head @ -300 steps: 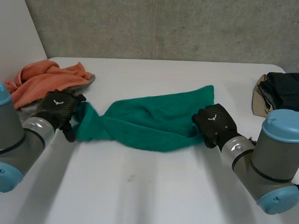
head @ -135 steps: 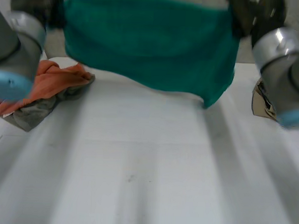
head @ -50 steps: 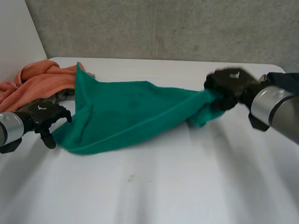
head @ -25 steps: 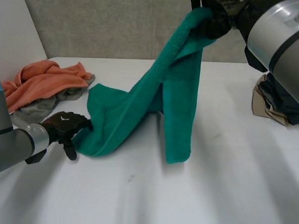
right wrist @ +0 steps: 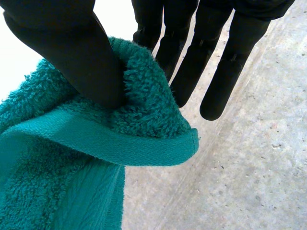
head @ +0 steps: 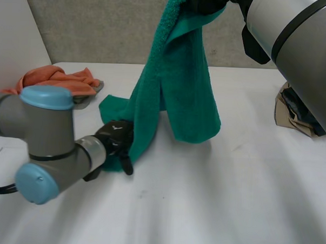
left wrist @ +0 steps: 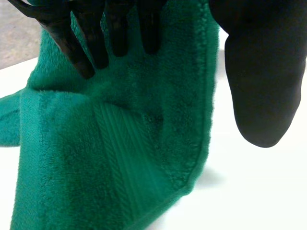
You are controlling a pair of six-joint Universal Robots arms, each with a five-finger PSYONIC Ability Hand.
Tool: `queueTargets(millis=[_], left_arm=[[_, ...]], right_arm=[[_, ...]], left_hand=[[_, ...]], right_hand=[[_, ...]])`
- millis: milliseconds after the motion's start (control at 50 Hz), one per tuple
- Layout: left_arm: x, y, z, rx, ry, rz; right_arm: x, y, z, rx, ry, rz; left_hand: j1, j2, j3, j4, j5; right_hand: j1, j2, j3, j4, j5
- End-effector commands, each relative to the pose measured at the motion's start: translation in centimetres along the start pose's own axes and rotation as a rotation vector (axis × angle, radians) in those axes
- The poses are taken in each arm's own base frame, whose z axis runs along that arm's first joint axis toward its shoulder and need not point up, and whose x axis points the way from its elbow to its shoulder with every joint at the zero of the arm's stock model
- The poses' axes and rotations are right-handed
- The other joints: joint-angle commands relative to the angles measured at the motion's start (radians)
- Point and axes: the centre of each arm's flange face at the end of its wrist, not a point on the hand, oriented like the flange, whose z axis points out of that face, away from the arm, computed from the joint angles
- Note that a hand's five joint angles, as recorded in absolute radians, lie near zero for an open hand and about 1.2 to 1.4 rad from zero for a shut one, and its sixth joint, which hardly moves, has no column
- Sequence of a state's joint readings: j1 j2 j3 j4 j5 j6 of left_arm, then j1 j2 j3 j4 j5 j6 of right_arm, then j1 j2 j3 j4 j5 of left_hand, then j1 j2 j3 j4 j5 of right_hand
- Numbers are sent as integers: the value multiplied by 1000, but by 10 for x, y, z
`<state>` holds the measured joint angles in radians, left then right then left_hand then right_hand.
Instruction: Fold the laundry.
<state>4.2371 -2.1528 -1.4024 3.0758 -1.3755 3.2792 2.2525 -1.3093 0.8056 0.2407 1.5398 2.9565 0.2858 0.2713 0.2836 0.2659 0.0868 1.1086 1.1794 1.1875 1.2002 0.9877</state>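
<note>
The white table [head: 230, 200] carried the work. The right arm [head: 297, 30] was raised high over its far side, and the left arm [head: 43, 138] lay low at the near left.

The green towel [head: 181, 85] hung from the right hand. Its long axis ran steeply from the top down and leftward to the tabletop. A free flap drooped beside the longer part, its lower hem at or just above the table; contact could not be told.

An orange cloth [head: 56, 79] lay bunched at the far left and dark clothes [head: 307, 109] at the right edge, both well apart from the towel.

The right hand [head: 209, 1] gripped the towel's upper end, its thumb [right wrist: 62, 48] pinching the cloth against the fingers [right wrist: 192, 72]. The left hand [head: 115, 136] rested on the table open at the lower end, fingers [left wrist: 115, 28] against the pile and thumb [left wrist: 259, 72] clear of the cloth.

Judgement: the towel lay below and left of the right hand, so lowering that hand away from the left one would lay the towel out flat. The left hand was no anchor.
</note>
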Motion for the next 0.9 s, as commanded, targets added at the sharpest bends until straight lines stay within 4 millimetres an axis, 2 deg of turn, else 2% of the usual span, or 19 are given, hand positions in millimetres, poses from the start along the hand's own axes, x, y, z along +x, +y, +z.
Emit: queueTargets(millis=[20,40,60,120,160,200,260,280,360,400,500,580,600,660,740,760,820,840,900], left_arm=[[26,-2,12,12,-58,-28],[23,-5,12,18,-92,-40],[12,-9,12,26,-170,-75],[-7,-20,6,50,-274,-124],[-29,-41,-8,102,-325,-146],[-54,-69,-33,178,-362,-135],[-76,-94,-60,251,-376,-73],[-88,-109,-78,304,-386,-4],[-102,-140,-118,406,-406,177],[-106,-144,-125,412,-423,223],[-120,-132,-105,328,-454,277],[-134,-114,-71,226,-466,299],[-139,-107,-56,191,-474,319],[-145,-101,-33,157,-479,355],[-148,-105,1,183,-477,411],[-151,-114,13,232,-491,429],[-159,-144,22,373,-535,452],[-164,-171,21,492,-581,470],[-169,-218,3,699,-658,487]], right_arm=[[7,-3,0,8,30,35],[8,-3,0,8,33,36],[13,1,1,-4,44,31],[27,13,4,-34,73,4],[47,32,8,-90,108,-67],[67,57,8,-170,124,-168],[78,81,3,-253,98,-276],[80,97,-2,-306,60,-347],[76,130,-19,-427,-65,-493],[75,139,-25,-459,-102,-546],[79,160,-34,-517,-153,-655],[81,181,-27,-540,-162,-665],[79,189,-23,-540,-166,-664],[75,201,-14,-528,-169,-667],[75,214,14,-447,-131,-695],[77,214,31,-382,-94,-711],[84,205,60,-253,0,-734],[90,192,81,-142,84,-743],[102,163,106,37,233,-733]], left_hand=[[792,806,794,811,816],[1041,1055,1043,1061,1065],[1110,1124,1112,1130,1134],[1110,1125,1113,1130,1135],[1110,1125,1113,1130,1135],[1110,1125,1113,1130,1135],[1110,1125,1113,1130,1135],[1110,1125,1113,1130,1135],[1110,1125,1113,1130,1135],[1110,1125,1113,1130,1135],[1110,1125,1113,1130,1135],[1110,1125,1113,1130,1135],[1110,1125,1113,1130,1135],[1110,1125,1113,1130,1135],[1110,1125,1113,1130,1135],[1110,1125,1113,1130,1135],[1110,1125,1113,1130,1135],[1110,1125,1113,1130,1135],[1110,1125,1113,1130,1135]], right_hand=[[288,217,209,196,234],[288,217,209,196,234],[288,217,209,196,234],[288,217,209,196,234],[288,217,209,196,234],[288,217,209,196,234],[288,217,209,196,234],[288,217,209,196,234],[288,217,209,196,234],[288,217,209,196,234],[288,217,209,196,234],[288,217,209,196,234],[288,217,209,196,234],[288,217,209,196,234],[288,217,209,196,234],[288,217,209,196,234],[288,217,209,196,234],[288,217,209,196,234],[288,217,209,196,234]])
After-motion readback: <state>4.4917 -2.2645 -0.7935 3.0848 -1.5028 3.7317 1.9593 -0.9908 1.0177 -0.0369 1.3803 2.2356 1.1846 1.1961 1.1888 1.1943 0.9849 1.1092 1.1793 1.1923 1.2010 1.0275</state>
